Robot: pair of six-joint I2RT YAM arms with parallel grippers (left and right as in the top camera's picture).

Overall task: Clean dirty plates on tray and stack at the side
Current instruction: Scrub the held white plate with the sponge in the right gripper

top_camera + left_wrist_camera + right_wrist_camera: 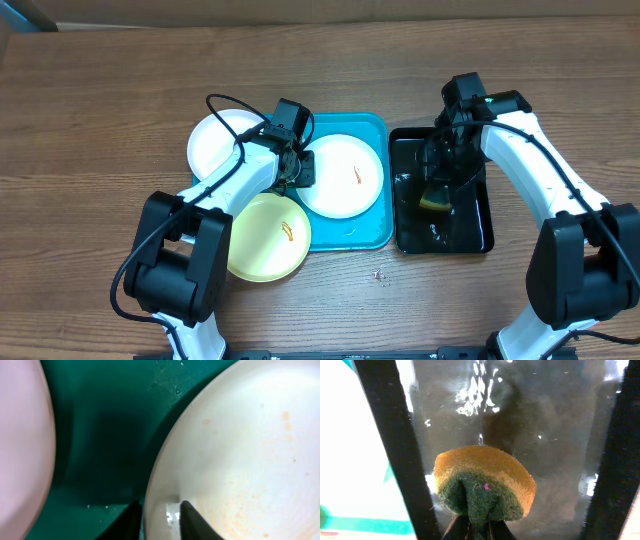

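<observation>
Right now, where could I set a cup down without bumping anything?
Bare wood: in front of the turquoise tray and black tray, and along the table's far edge. Crowded where the left gripper sits among the plates.

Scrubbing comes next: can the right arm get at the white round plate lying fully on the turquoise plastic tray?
Probably yes. The right gripper, holding a yellow sponge, hangs over the glossy black tray alongside; the white plate lies uncovered, the left gripper only at its left rim.

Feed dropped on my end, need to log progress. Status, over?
Left gripper astride white plate rim on blue tray, grip unconfirmed. Right gripper clamps sponge over black tray. Plate smeared; no stack yet. Nothing blocking.
</observation>
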